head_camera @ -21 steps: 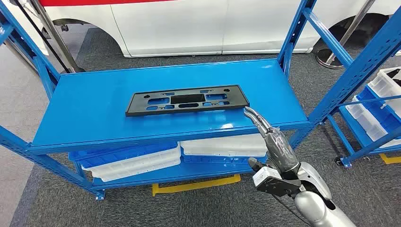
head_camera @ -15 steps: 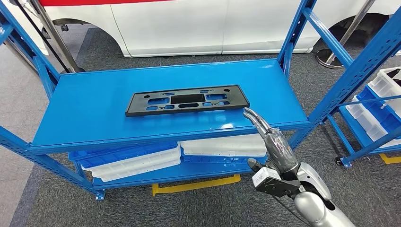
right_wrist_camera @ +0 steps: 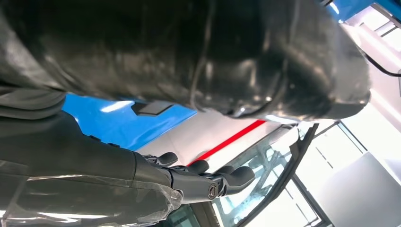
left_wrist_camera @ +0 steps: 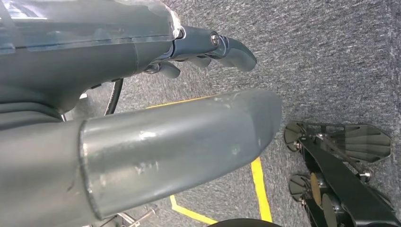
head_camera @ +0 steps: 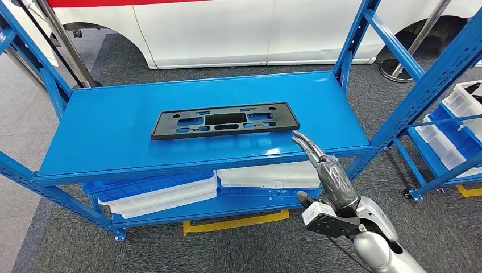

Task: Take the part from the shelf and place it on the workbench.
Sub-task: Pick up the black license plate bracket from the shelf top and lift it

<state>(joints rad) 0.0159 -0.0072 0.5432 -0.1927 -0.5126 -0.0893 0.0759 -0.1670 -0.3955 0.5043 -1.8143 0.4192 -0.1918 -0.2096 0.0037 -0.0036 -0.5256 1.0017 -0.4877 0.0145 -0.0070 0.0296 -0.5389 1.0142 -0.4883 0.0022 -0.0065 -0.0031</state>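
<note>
Black part (head_camera: 224, 120) with cut-out slots on a bright blue shelf (head_camera: 113, 136) — white and blue trays (head_camera: 159, 193) below, yellow floor line (head_camera: 233, 223), grey carpet (head_camera: 68, 250).

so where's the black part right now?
Head view: the black part lies flat mid-shelf on the blue shelf, just beyond the right hand, whose fingertips reach near its right end.

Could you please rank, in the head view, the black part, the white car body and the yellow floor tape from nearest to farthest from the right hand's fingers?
From the right hand, which holds nothing:
1. Black part, flat on the blue shelf, just ahead and left of the fingers.
2. Yellow floor tape, on the floor below the shelf, to the left.
3. White car body, behind the shelf.
</note>
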